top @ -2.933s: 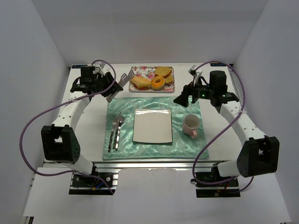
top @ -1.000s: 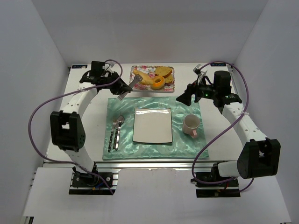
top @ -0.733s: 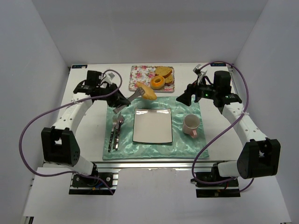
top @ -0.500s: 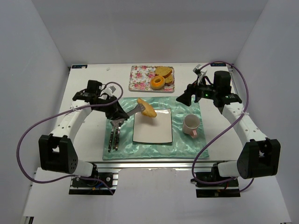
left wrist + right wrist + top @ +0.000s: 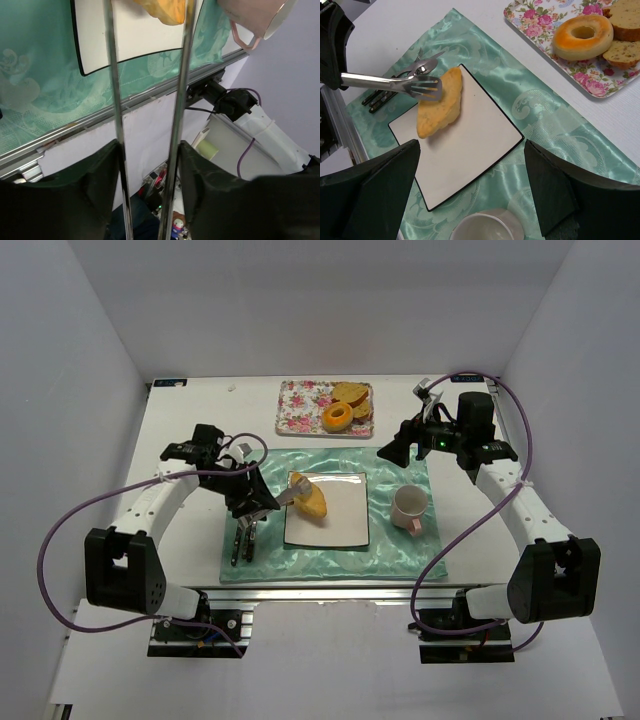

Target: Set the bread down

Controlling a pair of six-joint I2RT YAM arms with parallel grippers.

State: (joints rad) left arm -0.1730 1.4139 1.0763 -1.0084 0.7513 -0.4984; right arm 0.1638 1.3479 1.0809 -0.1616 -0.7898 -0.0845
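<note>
Ok, left gripper fingers parted partway, gripping tongs; tong tips straddle bread on plate. Right gripper spread wide, holding nothing.

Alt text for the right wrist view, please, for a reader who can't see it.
A bread piece at the edge of a white plate, on a green mat, has the tips of tongs from the left on it. A floral tray with a bagel sits top right.

Pink mug on teal placemat, floral tray, perhaps a bagel
</note>
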